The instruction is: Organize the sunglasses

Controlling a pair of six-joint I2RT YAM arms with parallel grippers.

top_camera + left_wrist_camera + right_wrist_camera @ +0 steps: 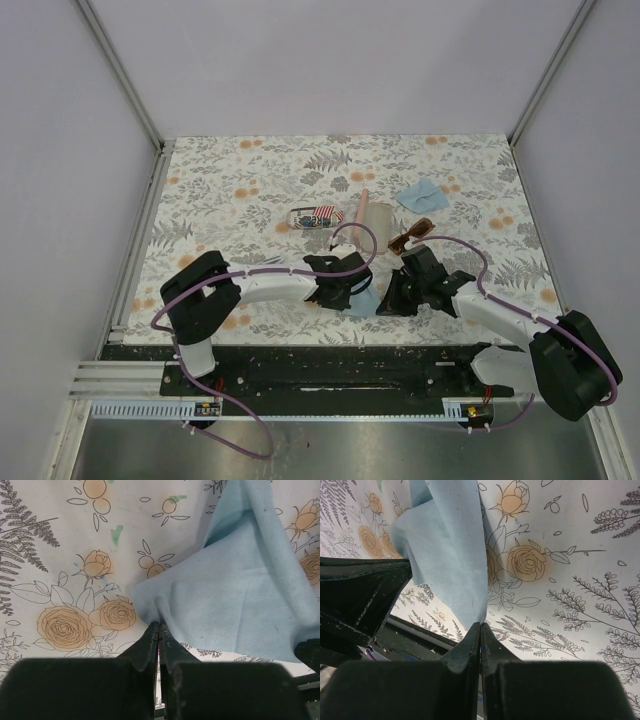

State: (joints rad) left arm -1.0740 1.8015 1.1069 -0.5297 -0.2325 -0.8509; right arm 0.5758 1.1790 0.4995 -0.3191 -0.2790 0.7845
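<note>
A light blue cloth [367, 304] hangs between my two grippers near the table's front middle. My left gripper [353, 292] is shut on one corner of it; in the left wrist view the cloth [235, 590] spreads up and right from the closed tips [159, 626]. My right gripper [387, 299] is shut on another edge; in the right wrist view the cloth [450, 540] rises from the closed tips [480, 625]. The reddish-brown sunglasses [412, 237] lie just behind the right gripper. I cannot make out the pale silvery pair.
The flag-printed case [313, 216] lies behind the left gripper, and a pale pink oblong case [375, 216] lies to its right. A second blue cloth [422, 195] lies at the back right. The left gripper's black body [365, 595] shows in the right wrist view.
</note>
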